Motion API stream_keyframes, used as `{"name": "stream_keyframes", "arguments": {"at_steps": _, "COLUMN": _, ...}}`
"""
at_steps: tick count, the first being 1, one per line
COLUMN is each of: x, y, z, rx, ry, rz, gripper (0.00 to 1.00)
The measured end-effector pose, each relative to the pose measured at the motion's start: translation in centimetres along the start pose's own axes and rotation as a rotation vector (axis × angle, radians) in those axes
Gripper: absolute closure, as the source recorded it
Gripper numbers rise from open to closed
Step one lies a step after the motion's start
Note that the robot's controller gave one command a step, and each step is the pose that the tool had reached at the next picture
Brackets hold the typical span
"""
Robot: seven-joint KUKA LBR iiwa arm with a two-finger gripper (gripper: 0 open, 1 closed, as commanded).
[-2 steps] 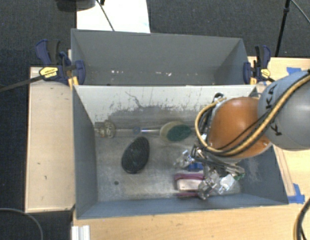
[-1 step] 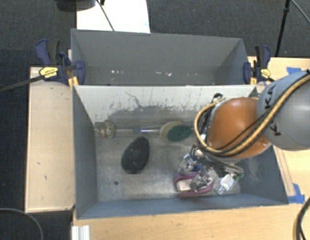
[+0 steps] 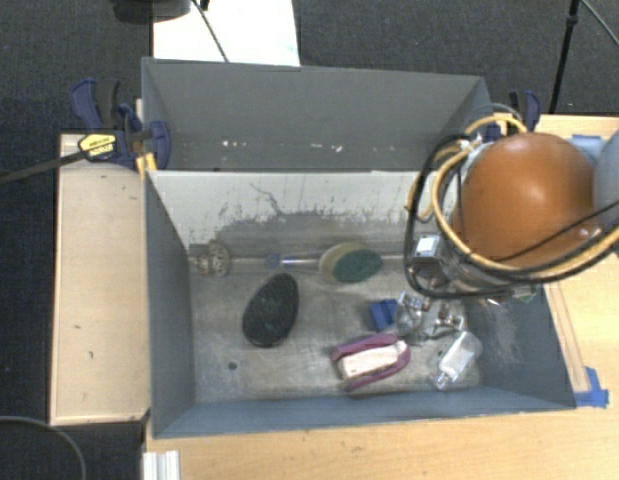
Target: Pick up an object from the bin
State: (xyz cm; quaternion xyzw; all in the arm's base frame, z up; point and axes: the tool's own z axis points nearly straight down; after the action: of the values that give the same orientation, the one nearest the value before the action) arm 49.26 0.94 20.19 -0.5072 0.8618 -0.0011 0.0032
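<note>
**Gripper low in the bin's right half, nothing visibly taken yet**

I am watching the gripper (image 3: pixel 430 318) hanging low inside the grey metal bin (image 3: pixel 179 298), under the arm's orange dome-shaped cover (image 3: pixel 524 203), on the right side of the floor. From this angle I cannot tell whether the pincer is standing apart or together, and I am seeing nothing between its tips, so I am judging the pick as not yet made.

Three things are lying closest to it. A small blue plastic piece (image 3: pixel 382 315) is sitting just beside it on the left. A maroon-and-white curved object (image 3: pixel 371 358) is lying just in front of it, towards the near wall. A clear whitish plastic piece (image 3: pixel 457 358) is lying near the right wall. A black oval brush-like pad (image 3: pixel 270 309) and a round green-and-cream disc (image 3: pixel 351 263) are lying well apart from it, further left.

I am reading this as the closing-in step. Next I am expecting to need the tool centred over one of those three near pieces, then closed on it and lifted straight up, clear of the crowded neighbours.
</note>
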Motion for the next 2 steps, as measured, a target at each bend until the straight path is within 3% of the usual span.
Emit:
{"name": "stream_keyframes", "arguments": {"at_steps": 1, "x": 0.0, "y": 0.1, "z": 0.1, "rx": -0.004, "ry": 0.002, "rz": 0.005, "gripper": 0.0}}
{"name": "stream_keyframes", "arguments": {"at_steps": 2, "x": -6.6, "y": -1.7, "z": 9.5, "rx": -0.008, "ry": 0.0, "rz": -0.162, "gripper": 0.0}}
